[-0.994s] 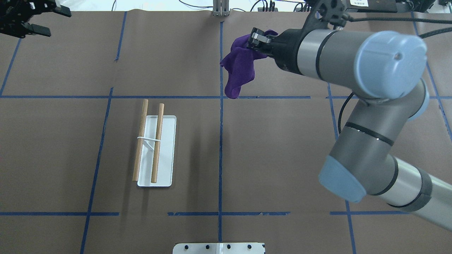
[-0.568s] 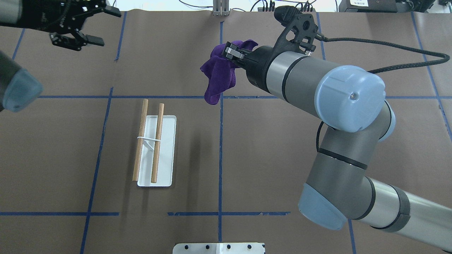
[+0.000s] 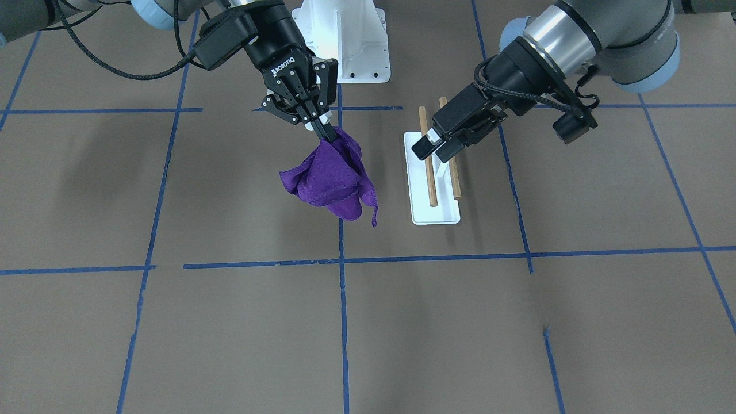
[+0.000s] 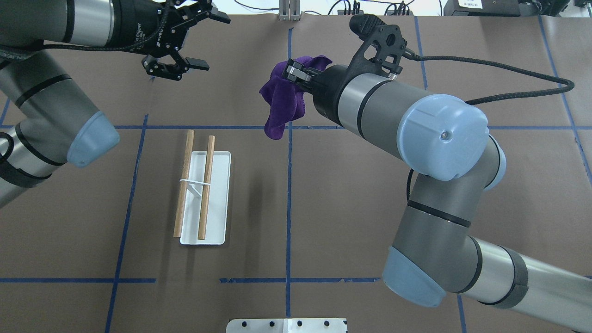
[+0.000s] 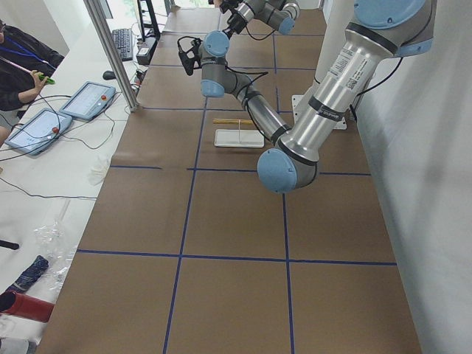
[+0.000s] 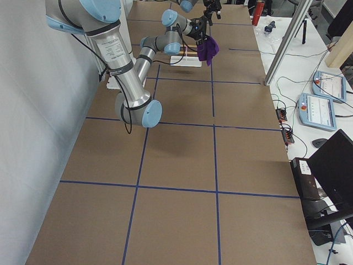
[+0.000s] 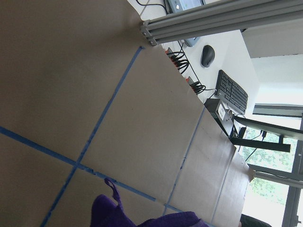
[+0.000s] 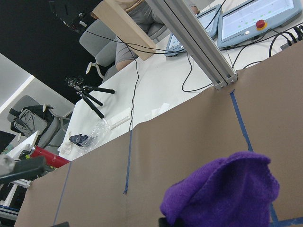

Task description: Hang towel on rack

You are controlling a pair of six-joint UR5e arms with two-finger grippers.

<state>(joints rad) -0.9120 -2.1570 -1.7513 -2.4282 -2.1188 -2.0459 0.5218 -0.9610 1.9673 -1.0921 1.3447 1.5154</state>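
Observation:
The purple towel (image 4: 282, 104) hangs bunched in the air from my right gripper (image 4: 296, 74), which is shut on its top; it also shows in the front view (image 3: 330, 181) below that gripper (image 3: 325, 131). The rack (image 4: 217, 199), with a white base and two wooden rods (image 4: 184, 185), stands on the table to the towel's left and nearer me, bare; the front view shows it too (image 3: 435, 214). My left gripper (image 4: 208, 42) is open and empty, up in the air past the rack's far end, left of the towel; in the front view (image 3: 434, 150) it overlaps the rack.
The table is brown paper with blue tape lines (image 4: 289, 194). The white robot pedestal (image 3: 351, 46) stands at the near edge. An aluminium post (image 4: 289, 11) and cables lie past the far edge. An operator (image 5: 22, 66) sits with tablets beyond the table's far side.
My left arm has swung in from the far left corner towards the middle, gripper still open. My right arm has carried the towel further left.

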